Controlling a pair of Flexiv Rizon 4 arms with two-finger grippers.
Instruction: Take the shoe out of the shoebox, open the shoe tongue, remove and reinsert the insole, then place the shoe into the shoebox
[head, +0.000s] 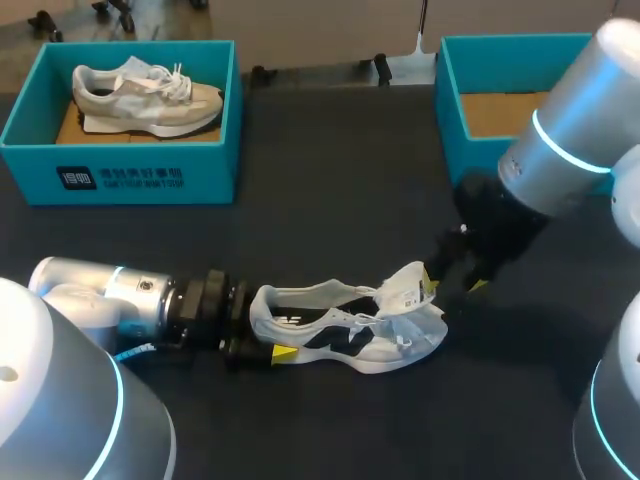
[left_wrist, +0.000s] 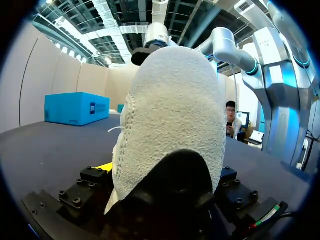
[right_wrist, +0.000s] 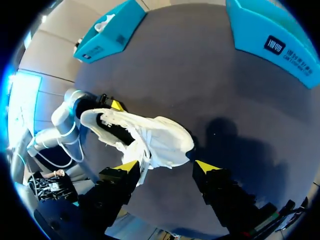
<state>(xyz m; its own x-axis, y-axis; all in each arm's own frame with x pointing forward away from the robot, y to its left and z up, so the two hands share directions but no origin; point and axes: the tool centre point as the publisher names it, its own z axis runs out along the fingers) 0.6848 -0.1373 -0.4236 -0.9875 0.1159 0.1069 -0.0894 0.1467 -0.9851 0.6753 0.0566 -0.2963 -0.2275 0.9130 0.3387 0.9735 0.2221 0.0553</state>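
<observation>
**A:** While the white shoe (head: 345, 335) lies on the dark table (head: 330, 180), on the robot's side of it, where do the two arms sit?

**B:** The left end effector (head: 262, 338) is at the heel, clamped on it from both sides. In its own wrist view the heel fills the gap between the fingers.

**A:** And the right one?

**B:** The right end effector (right_wrist: 166, 167) is at the toe end. Its yellow-tipped fingers are spread wide, with nothing between them. The tongue (head: 405, 285) stands up just beside one tip; whether they touch, I cannot tell.

**A:** The boxes?

**B:** The left shoebox (head: 120, 175), teal, stands at the far left with a second shoe (head: 145, 92) inside. The right shoebox (head: 452, 130), also teal, stands at the far right, well apart from the white shoe.
</observation>
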